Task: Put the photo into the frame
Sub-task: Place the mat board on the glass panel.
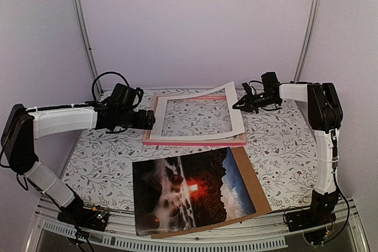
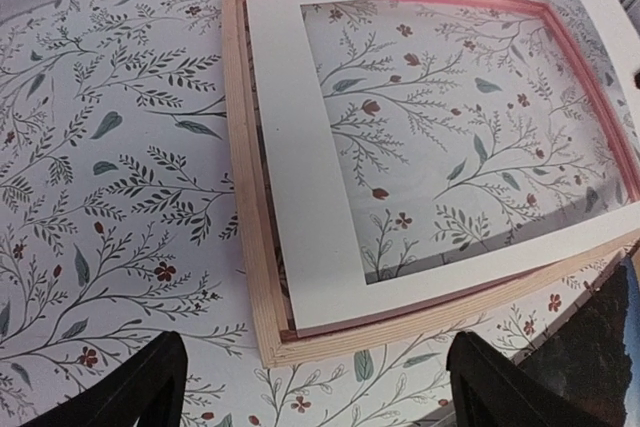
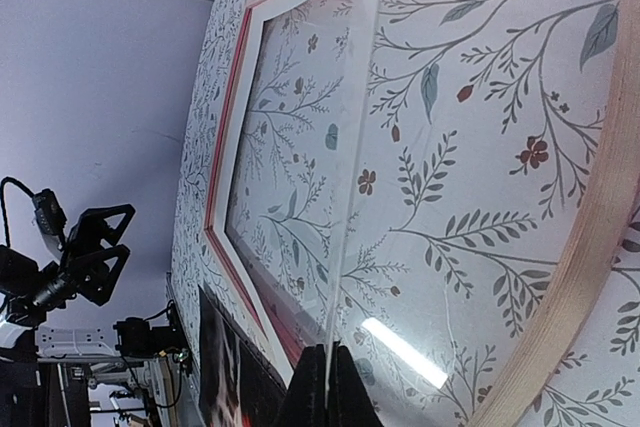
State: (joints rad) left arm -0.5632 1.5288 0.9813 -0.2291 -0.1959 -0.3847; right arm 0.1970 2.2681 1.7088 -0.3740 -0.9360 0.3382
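Observation:
The photo, a dark glossy print with a red glow, lies face up on a brown backing board near the front edge. It also shows in the left wrist view and the right wrist view. Behind it the pink frame lies flat, its top face pale wood. A white mat rests over the frame, its right side raised. My right gripper is shut on the mat's right edge, seen edge-on between its fingers. My left gripper hovers open at the frame's left corner, holding nothing.
A floral cloth covers the table. Pale walls and metal posts close in the back and sides. A bright glare lies on the surface inside the frame. The left arm shows far off in the right wrist view.

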